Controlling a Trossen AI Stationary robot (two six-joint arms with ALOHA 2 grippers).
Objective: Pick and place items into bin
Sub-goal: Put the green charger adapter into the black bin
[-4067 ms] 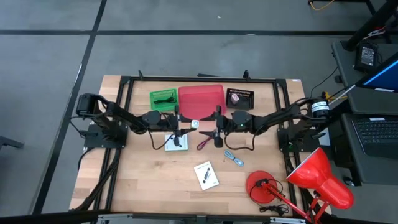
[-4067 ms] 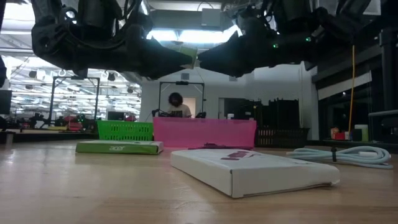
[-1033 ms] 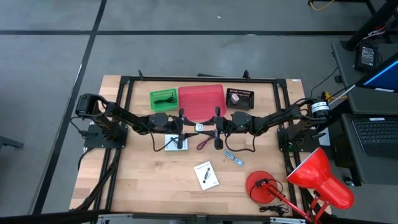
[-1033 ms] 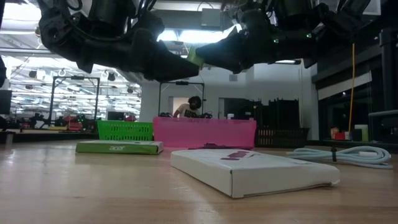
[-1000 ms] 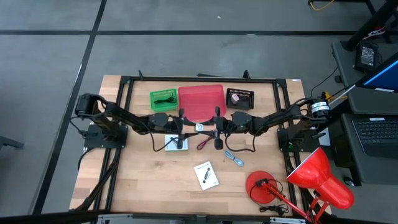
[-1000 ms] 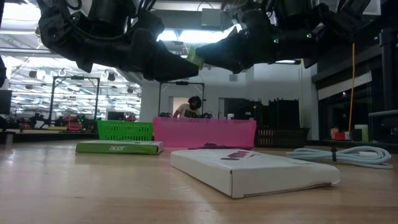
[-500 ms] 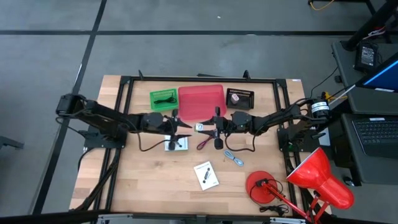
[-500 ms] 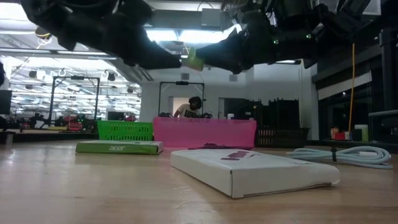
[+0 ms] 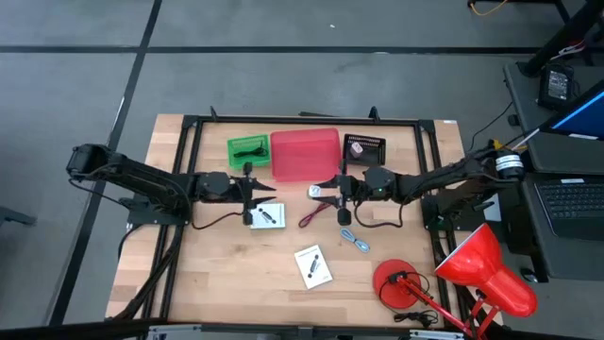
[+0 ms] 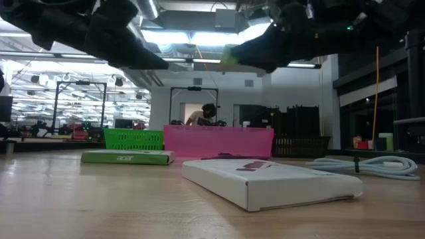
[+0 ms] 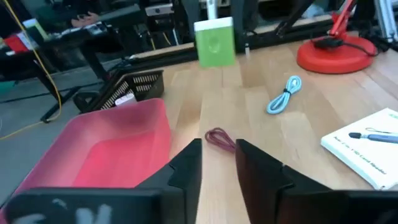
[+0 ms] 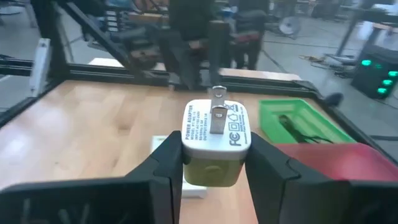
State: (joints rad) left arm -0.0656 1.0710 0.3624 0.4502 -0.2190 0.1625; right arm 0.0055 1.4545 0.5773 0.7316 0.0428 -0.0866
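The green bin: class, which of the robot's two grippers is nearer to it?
Left. The left gripper hovers just in front of the green bin; the right gripper, holding a power adapter, is in front of the red bin.

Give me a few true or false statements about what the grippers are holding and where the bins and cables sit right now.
1. The right gripper holds a green and white power adapter. True.
2. The left gripper holds the adapter too. False: nothing is between its fingers; it is drawn back on the left, near the white card.
3. The red bin sits between the green basket and the black basket. True.
4. The light blue cable lies inside the red bin. False: it lies on the table, near the red lamp base.
5. The adapter already rests in the red bin. False: it is held above the table, beside the bin.
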